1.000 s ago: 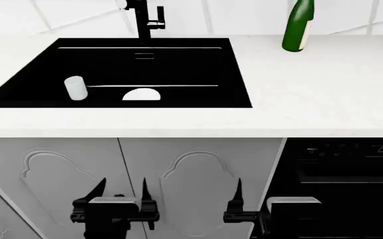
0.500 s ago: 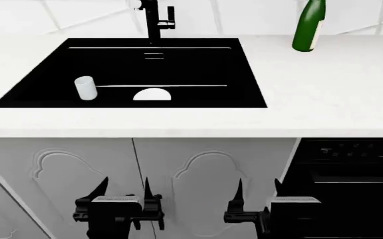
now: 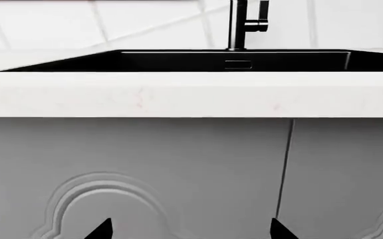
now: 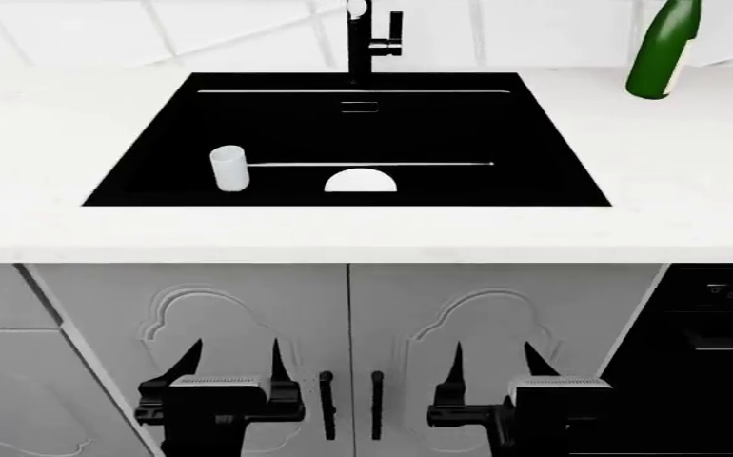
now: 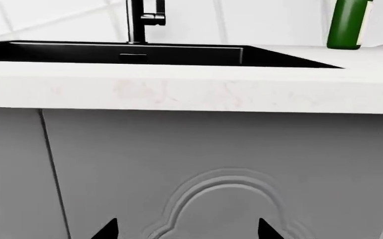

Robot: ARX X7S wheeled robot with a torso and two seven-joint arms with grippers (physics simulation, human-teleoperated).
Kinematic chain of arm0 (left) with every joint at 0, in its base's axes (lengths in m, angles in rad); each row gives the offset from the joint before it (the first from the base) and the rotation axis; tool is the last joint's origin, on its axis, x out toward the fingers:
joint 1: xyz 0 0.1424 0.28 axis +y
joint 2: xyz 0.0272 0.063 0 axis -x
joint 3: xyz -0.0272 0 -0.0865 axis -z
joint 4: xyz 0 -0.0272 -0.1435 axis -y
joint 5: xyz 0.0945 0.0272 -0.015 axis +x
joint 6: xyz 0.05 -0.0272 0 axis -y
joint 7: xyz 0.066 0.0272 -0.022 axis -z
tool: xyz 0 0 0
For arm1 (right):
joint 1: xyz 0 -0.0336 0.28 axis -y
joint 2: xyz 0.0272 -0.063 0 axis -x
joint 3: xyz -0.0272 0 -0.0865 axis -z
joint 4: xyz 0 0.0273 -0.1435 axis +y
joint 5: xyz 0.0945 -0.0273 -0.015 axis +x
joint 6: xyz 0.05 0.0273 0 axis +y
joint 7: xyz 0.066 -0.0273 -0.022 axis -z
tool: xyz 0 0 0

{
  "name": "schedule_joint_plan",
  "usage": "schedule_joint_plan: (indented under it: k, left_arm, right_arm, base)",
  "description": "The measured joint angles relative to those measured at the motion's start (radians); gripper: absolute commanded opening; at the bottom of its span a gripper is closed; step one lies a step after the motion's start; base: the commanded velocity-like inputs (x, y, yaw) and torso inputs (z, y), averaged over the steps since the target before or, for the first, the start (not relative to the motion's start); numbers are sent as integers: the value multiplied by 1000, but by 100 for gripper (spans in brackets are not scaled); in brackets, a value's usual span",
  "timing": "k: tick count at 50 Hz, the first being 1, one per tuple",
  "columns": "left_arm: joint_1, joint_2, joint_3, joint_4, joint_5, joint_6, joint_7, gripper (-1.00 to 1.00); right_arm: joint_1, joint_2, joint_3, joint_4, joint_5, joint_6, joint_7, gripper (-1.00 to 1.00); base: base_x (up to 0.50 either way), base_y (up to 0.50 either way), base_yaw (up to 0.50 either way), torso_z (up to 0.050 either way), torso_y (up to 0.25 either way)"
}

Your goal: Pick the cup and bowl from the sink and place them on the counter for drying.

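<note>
In the head view the black sink (image 4: 468, 124) is set into the white counter (image 4: 341, 233). The white cup (image 4: 228, 168) stands at the basin's left. The white bowl (image 4: 360, 181) lies near the front wall, partly hidden by the counter edge. My left gripper (image 4: 233, 357) and right gripper (image 4: 494, 360) hang open below the counter, in front of the cabinet doors, well short of the sink. The left wrist view shows the open left gripper (image 3: 191, 230) and the sink (image 3: 178, 60) edge-on. The open right gripper (image 5: 187, 230) faces the counter (image 5: 178, 92). Cup and bowl are hidden in both wrist views.
A black faucet (image 4: 369, 43) rises behind the sink. A green bottle (image 4: 663, 48) stands on the counter at the back right. Grey panelled cabinet doors with black handles (image 4: 351, 405) are under the sink, and a black oven front (image 4: 709, 362) is at the right.
The whole scene has slid to the right in the head view, so the sink now sits centred. Cabinet handles have come into view. Both grippers keep their pose, open.
</note>
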Motion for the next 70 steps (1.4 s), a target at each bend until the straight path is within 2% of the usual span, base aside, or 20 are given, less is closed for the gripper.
schedule_joint_plan:
  k: [32,70]
  left_arm:
    - [-12,-24,39,-4,-28,-6,-42,100]
    - [-4,-55,75,-5,-64,55,-48,100]
  right_arm:
    - [2,30,-28,3,28,1,50,100]
    - [9,55,-58,8,58,-5,80,100]
  base:
    - [0,47,0,1,0]
    - [0,0,0,50,0]
